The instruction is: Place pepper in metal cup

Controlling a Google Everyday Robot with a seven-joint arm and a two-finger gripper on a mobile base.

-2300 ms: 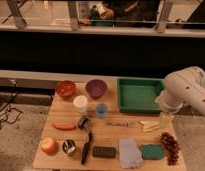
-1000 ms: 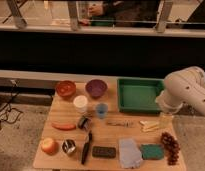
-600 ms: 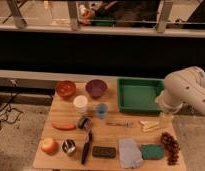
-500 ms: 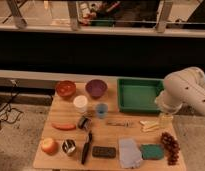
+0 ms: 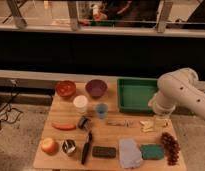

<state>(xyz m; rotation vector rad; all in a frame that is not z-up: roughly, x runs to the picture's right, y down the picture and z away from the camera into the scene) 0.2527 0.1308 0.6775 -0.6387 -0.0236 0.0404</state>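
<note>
Shifted slightly back rightward behind the window point(image 5: 56, 15), the pale shape point(image 5: 96, 10) up there; hanging near the green tray's point(image 5: 133, 96) front right corner, the gripper point(image 5: 157, 121).

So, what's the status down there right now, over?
Gripper open, over the table's right side near the green tray. Pepper lies far left, untouched. Metal cup nearer the camera, beside the apple; nothing covering it.

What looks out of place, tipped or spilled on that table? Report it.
Nothing stands out. The pepper lies flat left of centre, the metal cup stands upright by the apple, nothing spilled. The gripper hangs open above the right side of the table, holding nothing.
</note>
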